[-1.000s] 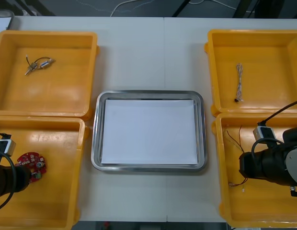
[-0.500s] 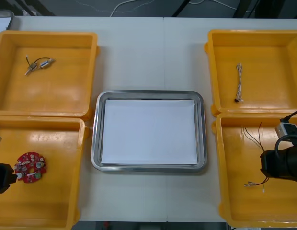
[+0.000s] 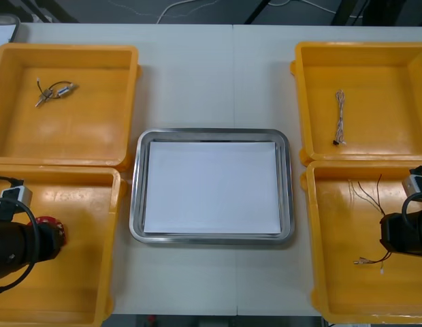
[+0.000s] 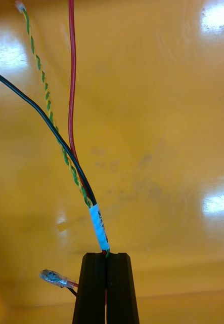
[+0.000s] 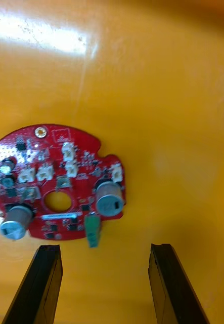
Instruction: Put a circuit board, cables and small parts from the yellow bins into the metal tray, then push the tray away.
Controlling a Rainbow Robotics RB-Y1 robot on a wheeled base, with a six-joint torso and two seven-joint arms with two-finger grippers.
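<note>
In the right wrist view my right gripper [image 4: 106,258] is shut on a cable bundle [image 4: 99,228] at its white label. Red, black and twisted yellow-green wires run from there over the bin floor. From the front, the right arm [image 3: 405,235] sits at the right edge of the near right bin [image 3: 320,272], with the cable bundle [image 3: 367,194] trailing from it. My left gripper [image 5: 104,248] is open just short of the round red circuit board [image 5: 56,187], which lies flat in the near left bin [image 3: 82,286]. The left arm [image 3: 17,245] covers most of the circuit board [image 3: 54,228].
The metal tray [image 3: 136,204], white inside, lies between the bins. Small metal parts [image 3: 54,90] lie in the far left bin [image 3: 95,136]. A thin twisted cable [image 3: 340,117] lies in the far right bin [image 3: 388,136].
The left arm has come back in over the circuit board. The right arm has drifted further right, dragging the cable bundle with it.
</note>
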